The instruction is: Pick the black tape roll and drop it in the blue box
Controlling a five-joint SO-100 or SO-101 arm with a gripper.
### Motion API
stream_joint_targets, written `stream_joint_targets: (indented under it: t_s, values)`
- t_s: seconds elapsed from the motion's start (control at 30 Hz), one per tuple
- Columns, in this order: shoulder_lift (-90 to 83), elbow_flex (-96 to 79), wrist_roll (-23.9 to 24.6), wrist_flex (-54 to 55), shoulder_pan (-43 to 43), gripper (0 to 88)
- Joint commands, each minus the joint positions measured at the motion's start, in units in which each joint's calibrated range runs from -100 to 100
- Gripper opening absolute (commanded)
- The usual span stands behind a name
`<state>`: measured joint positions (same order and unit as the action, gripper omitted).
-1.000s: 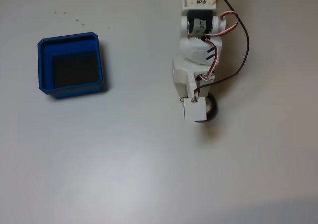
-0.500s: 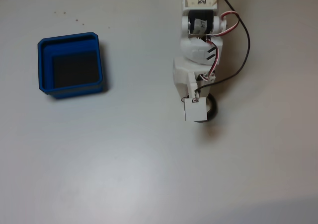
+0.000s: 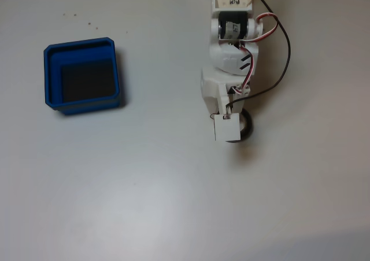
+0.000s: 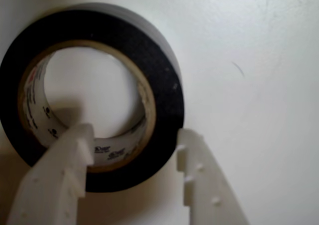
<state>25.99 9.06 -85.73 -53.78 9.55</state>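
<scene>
Counted on the table [image 3: 173, 203]: 1 blue box [image 3: 82, 103], 1 black tape roll [image 3: 247, 125], 1 white arm [image 3: 228, 70] carrying 1 gripper [image 4: 133, 147].

Relative to the blue box in the fixed view: 1 roll well apart to the right and slightly lower, 1 arm to the right reaching down from the top edge, 2 cables [image 3: 287, 47] looping off that arm, 1 black and 1 red-and-white.

In the wrist view: 2 white fingers [image 4: 60, 180], 1 inside the roll's beige core, 1 outside its black wall.
</scene>
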Motion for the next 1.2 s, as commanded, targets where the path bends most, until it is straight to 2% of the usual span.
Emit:
stream_joint_targets:
  t_s: [0.0, 1.17]
  values:
    - [-0.33, 3.34, 0.27, 0.97, 0.66, 15.3]
    - [-0.83, 3.97, 0.27, 0.89, 0.95, 15.3]
